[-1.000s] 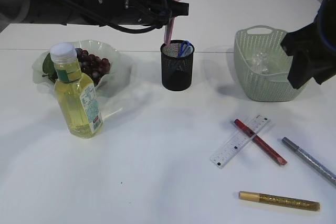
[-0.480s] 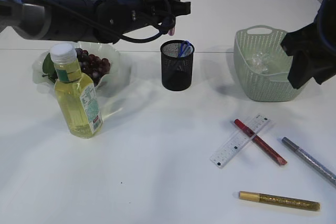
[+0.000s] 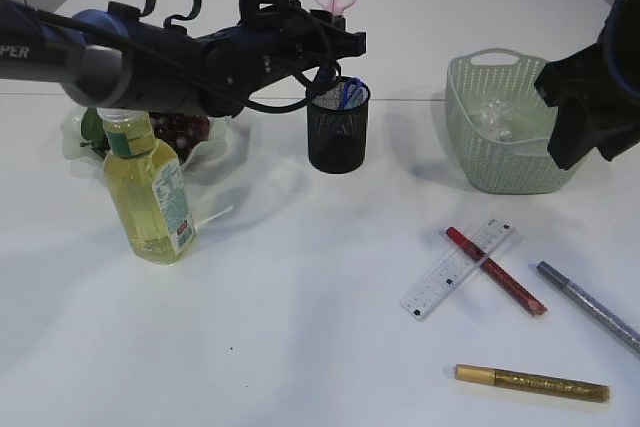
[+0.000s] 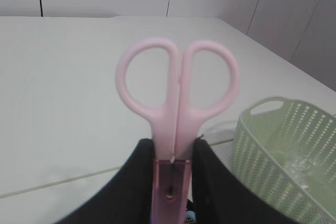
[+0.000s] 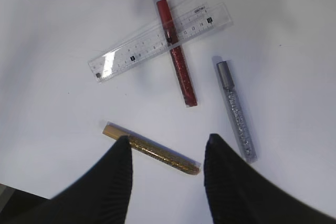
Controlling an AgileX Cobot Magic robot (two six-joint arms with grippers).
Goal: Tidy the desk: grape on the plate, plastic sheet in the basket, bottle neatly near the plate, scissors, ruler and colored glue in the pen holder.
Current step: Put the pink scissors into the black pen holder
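Scissors (image 4: pixel 177 103), pink, stand handles-up in the left gripper (image 4: pixel 173 174), whose jaws are clamped on the shank just under the finger loops, directly above the black mesh pen holder (image 3: pixel 338 125). Right gripper (image 5: pixel 167 174) hangs with jaws apart and nothing between them, high above the table: the gold glue pen (image 5: pixel 151 149) lies below its fingertips, and beyond them the silver glue pen (image 5: pixel 236 110) and the red glue pen (image 5: pixel 176 51) crossing the clear ruler (image 5: pixel 160 41).
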